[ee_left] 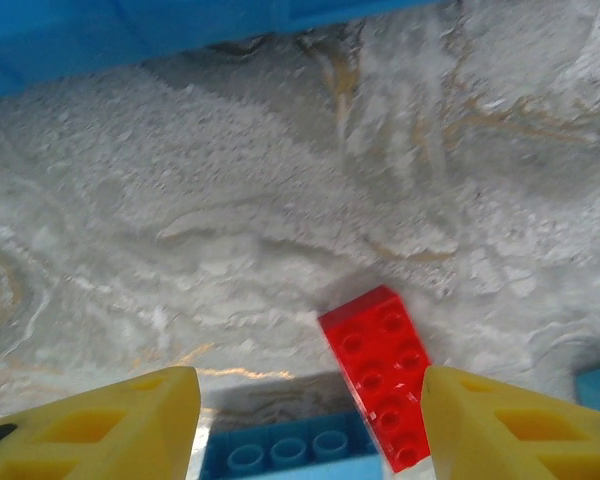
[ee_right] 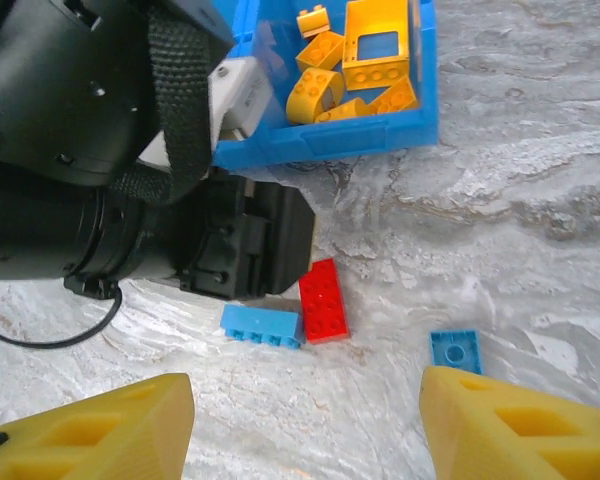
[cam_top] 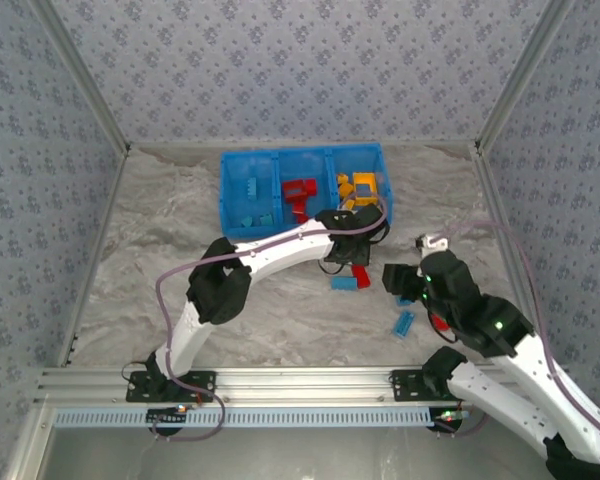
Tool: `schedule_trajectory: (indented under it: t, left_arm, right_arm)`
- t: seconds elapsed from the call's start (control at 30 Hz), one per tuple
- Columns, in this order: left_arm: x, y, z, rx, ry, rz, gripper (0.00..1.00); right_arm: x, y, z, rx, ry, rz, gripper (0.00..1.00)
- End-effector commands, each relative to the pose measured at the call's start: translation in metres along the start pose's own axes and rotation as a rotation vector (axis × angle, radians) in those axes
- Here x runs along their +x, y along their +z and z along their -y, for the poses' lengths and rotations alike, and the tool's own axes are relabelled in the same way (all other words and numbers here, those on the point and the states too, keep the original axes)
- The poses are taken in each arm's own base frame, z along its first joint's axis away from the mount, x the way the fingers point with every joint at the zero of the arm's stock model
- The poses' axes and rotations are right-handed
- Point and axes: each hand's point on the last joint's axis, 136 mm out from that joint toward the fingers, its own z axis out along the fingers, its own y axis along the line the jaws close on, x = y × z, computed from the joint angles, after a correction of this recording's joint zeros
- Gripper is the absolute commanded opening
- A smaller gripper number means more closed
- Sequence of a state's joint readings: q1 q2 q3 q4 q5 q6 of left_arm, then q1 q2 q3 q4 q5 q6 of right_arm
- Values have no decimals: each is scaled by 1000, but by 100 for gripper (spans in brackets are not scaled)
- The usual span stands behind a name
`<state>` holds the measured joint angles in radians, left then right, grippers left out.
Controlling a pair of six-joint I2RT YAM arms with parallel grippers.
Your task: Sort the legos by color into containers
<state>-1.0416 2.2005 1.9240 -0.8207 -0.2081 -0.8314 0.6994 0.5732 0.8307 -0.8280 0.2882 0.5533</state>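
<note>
Left claw [ee_left: 310, 425] (fingers [ee_left: 110, 425] spread) hovers over a red brick [ee_left: 380, 375].

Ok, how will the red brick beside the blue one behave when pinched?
The red brick looks like rigid plastic, so probably stiff and light. Lying flat, studs up, it shouldn't roll or tip. Pushed, it may nudge the blue brick beside it.

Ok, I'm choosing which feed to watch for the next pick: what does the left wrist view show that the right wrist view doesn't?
Left wrist, not right wrist: the left end effector's yellow fingers open either side of the bricks.
Right wrist, not left wrist: the yellow-orange legos inside the blue bin, a small blue square brick, and the open right end effector.
Both: the red brick, the long blue brick beside it, and the blue bin's wall.
</note>
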Motion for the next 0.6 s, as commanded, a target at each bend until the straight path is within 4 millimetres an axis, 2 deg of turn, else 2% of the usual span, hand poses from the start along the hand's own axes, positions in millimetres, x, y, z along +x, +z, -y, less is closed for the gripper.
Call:
schedule_trajectory:
  t: [0.0,0.13,0.23,0.3,0.4,0.57]
  left_arm:
    - [7,-25,-1,42,71,-7,61]
    - [24,-31,-15,62,310,-16,64]
    - [37,-44,-5,220,551,-9,67]
    - [44,-48,-5,245,690,-12,69]
    - [50,-39,-7,259,859,-25,70]
    - [54,-17,-5,298,989,-63,70]
  right_arm:
    - [7,-12,23,101,33,-8,65]
    - [-7,-30,28,119,39,27,70]
    - [-13,-39,26,105,45,34,75]
    - [-11,-40,23,89,46,20,77]
    - [-3,-39,17,54,90,-19,79]
    - [8,-46,18,43,143,-82,80]
